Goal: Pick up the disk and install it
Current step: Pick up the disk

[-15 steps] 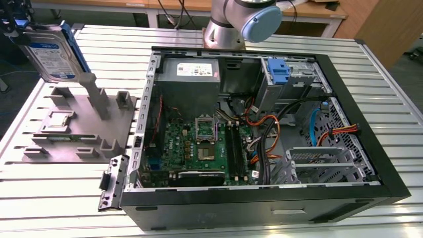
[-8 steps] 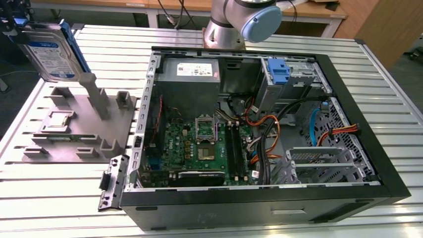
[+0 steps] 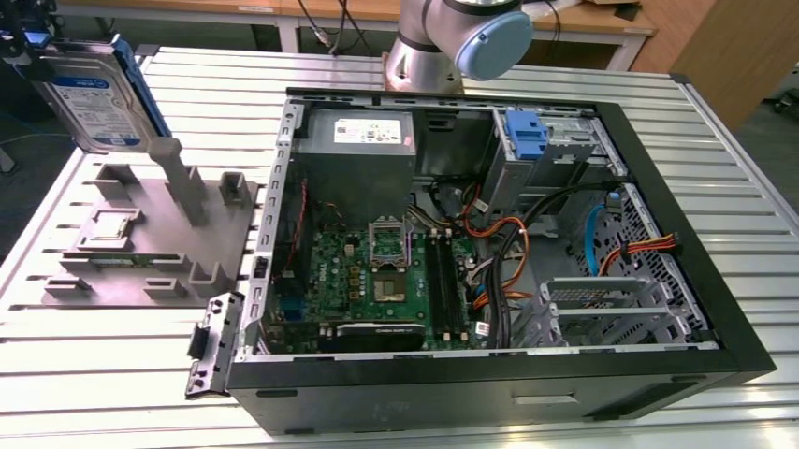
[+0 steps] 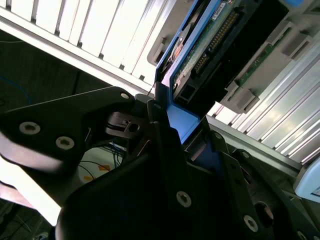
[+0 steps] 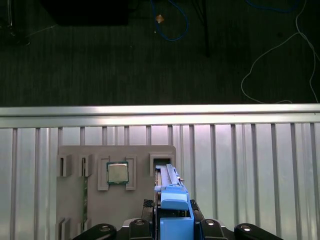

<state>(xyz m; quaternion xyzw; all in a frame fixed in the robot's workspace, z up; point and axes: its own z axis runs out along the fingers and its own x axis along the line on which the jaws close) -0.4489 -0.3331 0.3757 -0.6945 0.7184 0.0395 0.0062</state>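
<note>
Blue-framed disk (image 3: 94, 98) clamped edge-on in gripper (image 5: 173, 226), hanging above grey fixture block (image 3: 125, 243); advise firm grip, drive vertical, clear of posts.

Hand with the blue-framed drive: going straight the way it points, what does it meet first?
Probably the grey multi-post fixture block, with the held blue-framed silver disk touching first; depth is unclear.

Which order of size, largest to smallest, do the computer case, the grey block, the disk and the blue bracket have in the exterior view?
1. computer case
2. grey block
3. disk
4. blue bracket
The disk hangs in the air, perhaps nearer the camera, so it may look bigger.
</note>
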